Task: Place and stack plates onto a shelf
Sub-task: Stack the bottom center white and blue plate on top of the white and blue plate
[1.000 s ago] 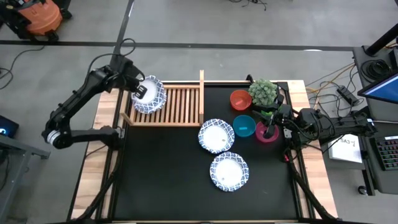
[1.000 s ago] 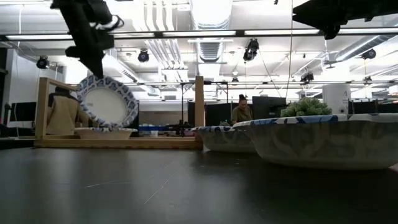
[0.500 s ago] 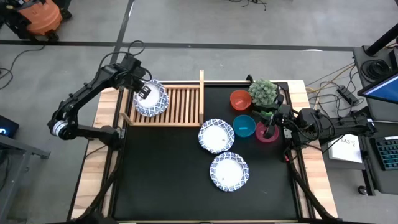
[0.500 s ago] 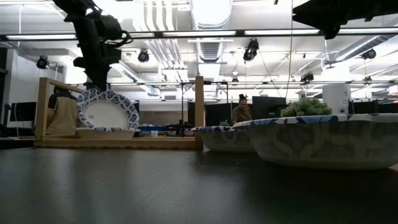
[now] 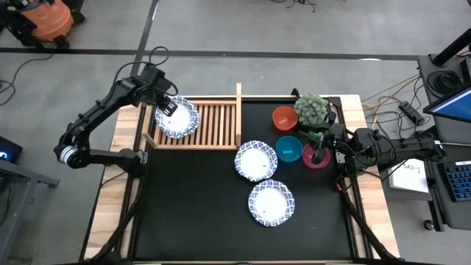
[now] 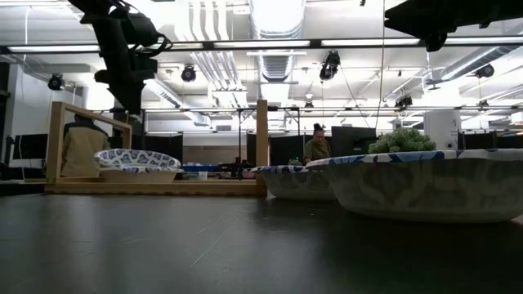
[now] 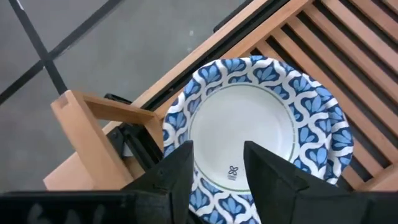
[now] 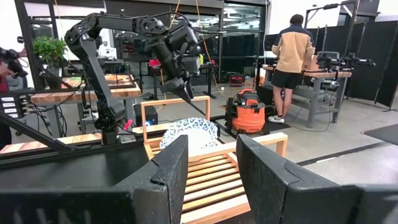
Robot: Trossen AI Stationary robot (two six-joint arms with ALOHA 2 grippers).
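Note:
A blue-rimmed white plate (image 5: 179, 118) lies on a second plate (image 6: 135, 174) at the left end of the wooden slatted shelf (image 5: 213, 121). My left gripper (image 5: 168, 108) hovers just above the top plate (image 7: 249, 124), open and clear of it, as the low view shows (image 6: 127, 110). Two more plates (image 5: 256, 160) (image 5: 271, 204) rest flat on the black tabletop. My right gripper (image 8: 211, 168) waits open over the bowls at the table's right side.
A red bowl (image 5: 284, 118), a teal bowl (image 5: 288, 148), a pink bowl (image 5: 316, 157) and a small green plant (image 5: 311, 109) stand at the right. The shelf's upright posts (image 6: 262, 143) rise at its corners. The black tabletop (image 5: 199, 206) is bare in front.
My left gripper has opened and let go of the plate. The plate, which hung tilted with its face toward the near edge, has dropped and now lies flat on the plate below it on the shelf.

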